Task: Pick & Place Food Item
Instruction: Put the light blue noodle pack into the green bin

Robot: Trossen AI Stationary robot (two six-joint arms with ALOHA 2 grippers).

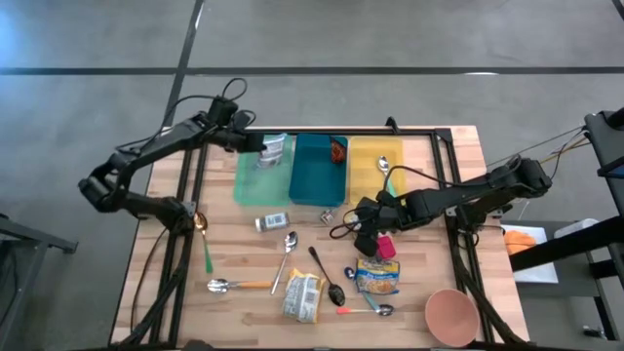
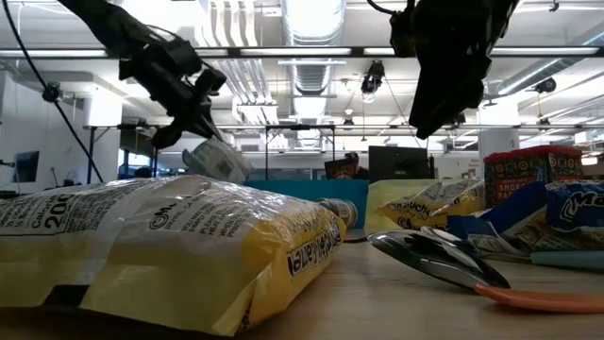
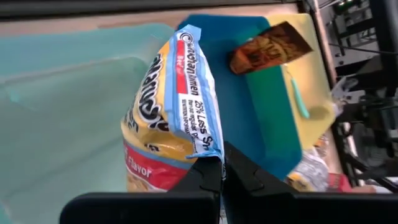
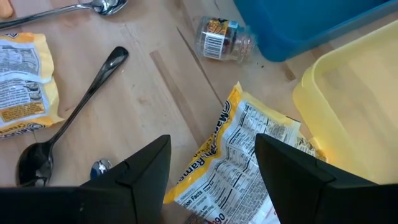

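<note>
So the left gripper (image 3: 221, 171) has its fingers pinched tight on the edge of a ramen packet (image 3: 171, 106), and it's holding it in the air over the light green tray (image 1: 255, 185), right by the border with the blue bin (image 1: 319, 171). From table level you can see the packet dangling clear of the surface. In the top-down shot that's up around 11 o'clock on the table. The blue bin has a small dark snack pack (image 3: 268, 46) in its far end, and the yellow tray (image 1: 375, 168) next to it holds a spoon with a teal handle (image 3: 293, 93).

The right gripper (image 4: 211, 168) is near the table's middle, just off the yellow tray's near corner, fingers spread apart and empty, hovering over a second ramen pack (image 4: 239, 162) lying back side up. A little spice jar (image 4: 222, 37) lies on its side nearby, with a black spoon (image 4: 68, 115) over at 6 o'clock from it.
</note>
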